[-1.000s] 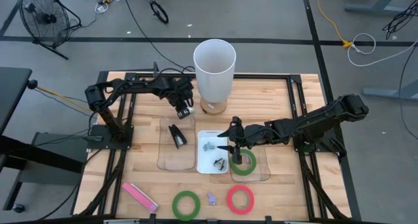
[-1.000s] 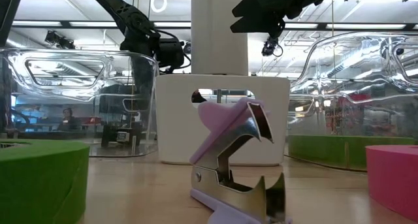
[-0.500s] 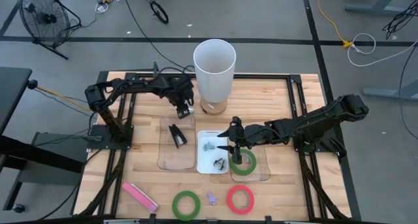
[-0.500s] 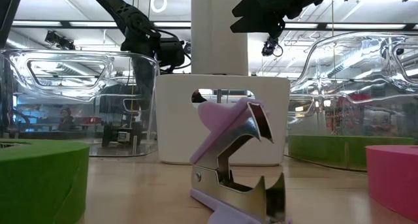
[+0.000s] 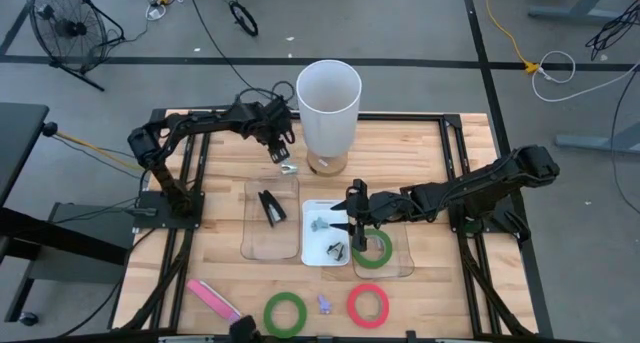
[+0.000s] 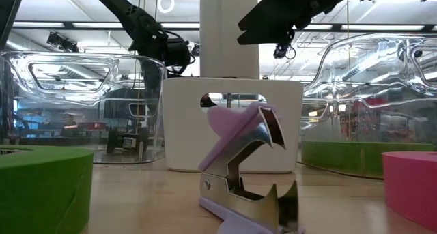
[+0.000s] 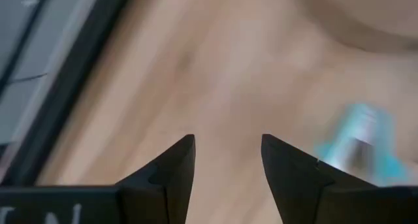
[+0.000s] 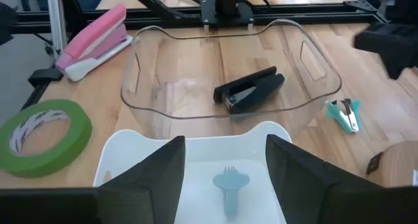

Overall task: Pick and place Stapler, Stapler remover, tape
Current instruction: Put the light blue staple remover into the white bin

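Wooden planking [image 5: 430,153] was seen across the whole work surface, with grey floor and cables beyond it. The left gripper [image 5: 284,151] was held above the boards close to the tall white cylinder [image 5: 328,98], its fingers [image 7: 171,168] parted with nothing between them. A teal staple remover [image 5: 288,167] lay on the bare wood just below and slightly to one side of that gripper, off the line between the fingers in the wrist view [image 7: 358,138].

The step in hand was judged to be the pick of this remover. For it to be done well, the gripper would need to be shifted sideways until the remover sat between the fingers, then lowered straight down so that the steel claws were not struck. The body, not the splayed prongs, should be squeezed, since such a small, springy thing was likely to be flicked away by a glancing touch. The cylinder beside the gripper should be kept clear of the wrist.

The white tray [image 8: 130,152], where other removers [image 5: 334,249] already lay, was taken as the likely goal. The black stapler [image 8: 249,90] rested in the clear bin [image 8: 140,100] past it. The right gripper [image 8: 225,162] was held over the white tray, fingers apart and empty, with a green tape ring [image 5: 372,248] just beyond it.
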You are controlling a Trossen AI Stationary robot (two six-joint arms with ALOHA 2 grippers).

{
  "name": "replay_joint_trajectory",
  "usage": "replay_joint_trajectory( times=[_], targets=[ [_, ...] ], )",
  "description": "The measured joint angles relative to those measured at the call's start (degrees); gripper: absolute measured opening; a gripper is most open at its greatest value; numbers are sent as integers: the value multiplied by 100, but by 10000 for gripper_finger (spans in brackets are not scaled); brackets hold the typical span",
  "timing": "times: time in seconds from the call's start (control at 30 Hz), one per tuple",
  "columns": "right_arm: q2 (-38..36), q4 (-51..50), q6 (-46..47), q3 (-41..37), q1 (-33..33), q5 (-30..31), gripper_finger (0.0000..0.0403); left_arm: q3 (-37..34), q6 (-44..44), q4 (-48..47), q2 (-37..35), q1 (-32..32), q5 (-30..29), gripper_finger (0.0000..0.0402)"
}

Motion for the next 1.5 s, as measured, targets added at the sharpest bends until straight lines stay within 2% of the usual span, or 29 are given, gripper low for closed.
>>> replay_joint_trajectory(
  times=[0.1,0.37,0.57,0.83,1.03,1.5],
  targets=[
    [4,10,2,0,-54,2,212,-7,-253,40,46,83,-357,181],
    [4,14,2,0,-60,-4,212,-20,-499,154,518,-130,-816,181],
    [4,-12,1,0,-62,-2,212,-20,-557,160,543,-386,-839,181],
    [4,-21,-13,0,-62,-2,212,-20,-636,125,543,-770,-805,181],
    [4,-16,-13,0,-62,-2,212,-20,-636,107,543,-896,-112,181],
    [4,-12,-9,0,-62,-2,212,-20,-524,-16,528,-854,-137,181]
  ],
)
